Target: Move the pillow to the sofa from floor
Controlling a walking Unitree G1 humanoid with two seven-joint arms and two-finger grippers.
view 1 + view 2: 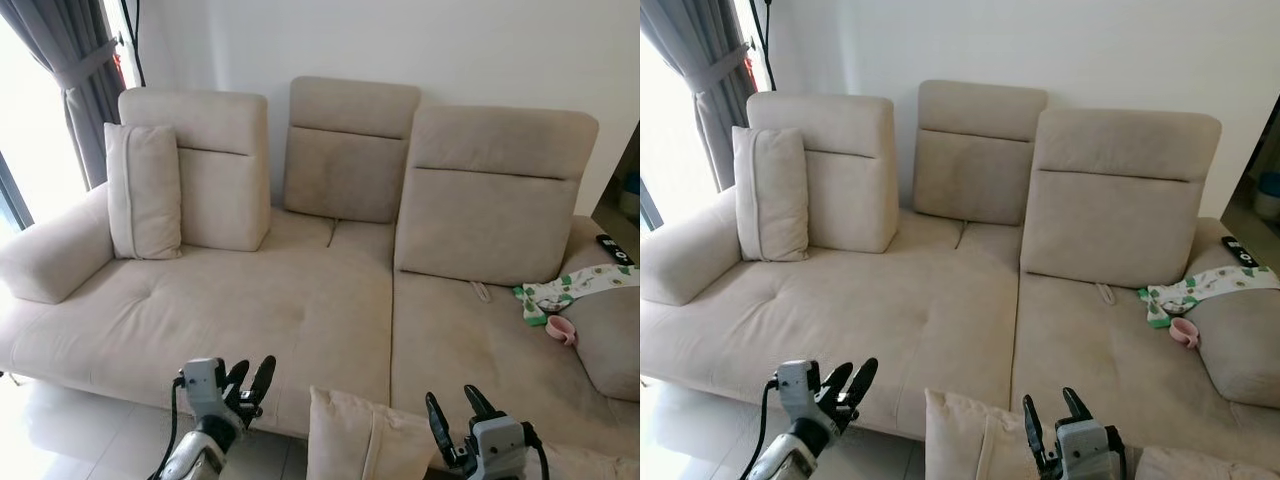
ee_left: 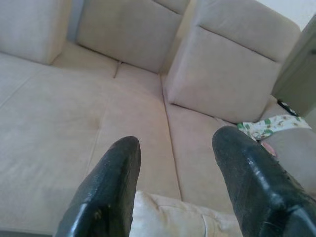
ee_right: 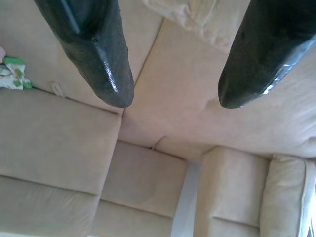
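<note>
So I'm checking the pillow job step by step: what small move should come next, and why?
Probably bring both grippers inward to close on the pillow. It sits low at the sofa's front edge, between the left gripper and right gripper. Both are open and apart from it, so nothing holds it yet. The seat beyond is free to take it.

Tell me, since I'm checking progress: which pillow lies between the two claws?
The loose beige pillow at the sofa's front edge, between both claws; the other pillow stands upright against the far left backrest.
</note>
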